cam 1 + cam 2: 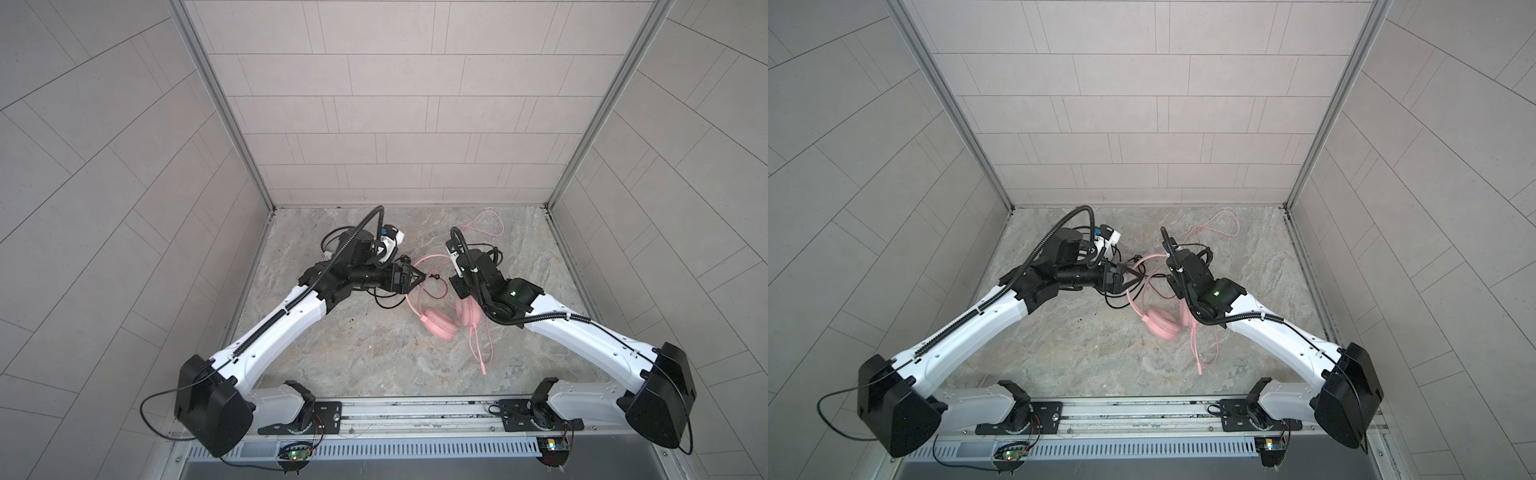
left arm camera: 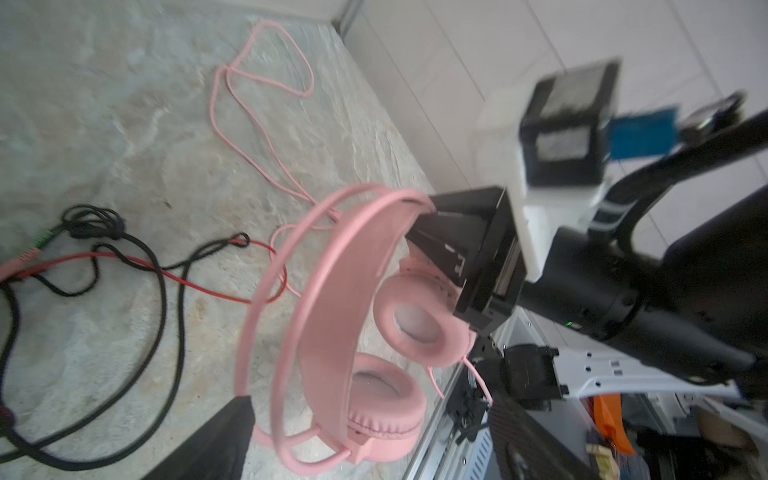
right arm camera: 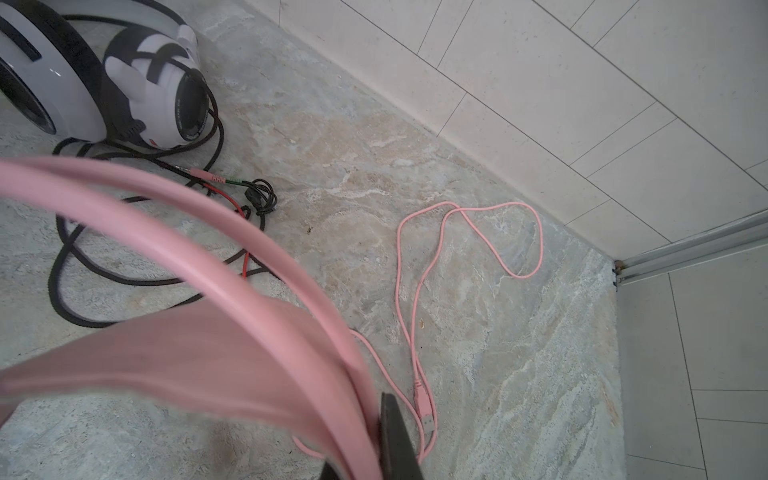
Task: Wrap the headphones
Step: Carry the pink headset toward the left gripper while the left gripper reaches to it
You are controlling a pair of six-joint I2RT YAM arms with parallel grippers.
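Note:
The pink headphones (image 1: pixel 439 330) stand between the arms with both ear cups on the stone floor and the headband (image 2: pixel 332 282) raised. My right gripper (image 3: pixel 374 451) is shut on the top of that headband (image 3: pixel 208 353), as the left wrist view also shows (image 2: pixel 440 228). My left gripper (image 1: pixel 417 277) is open, and one dark finger (image 2: pixel 226 432) sits beside the thin outer hoop. The pink cable (image 3: pixel 469 241) loops loosely toward the back corner. The white-and-black headphones (image 3: pixel 137 95) lie on the floor farther left, mostly hidden under my left arm in both top views.
A black braided cable (image 2: pixel 166 291) and a thin red wire (image 2: pixel 137 262) sprawl across the floor between the two headsets. The pink USB plug (image 3: pixel 424 405) lies near my right gripper. Tiled walls (image 1: pixel 395 124) close in the back and both sides.

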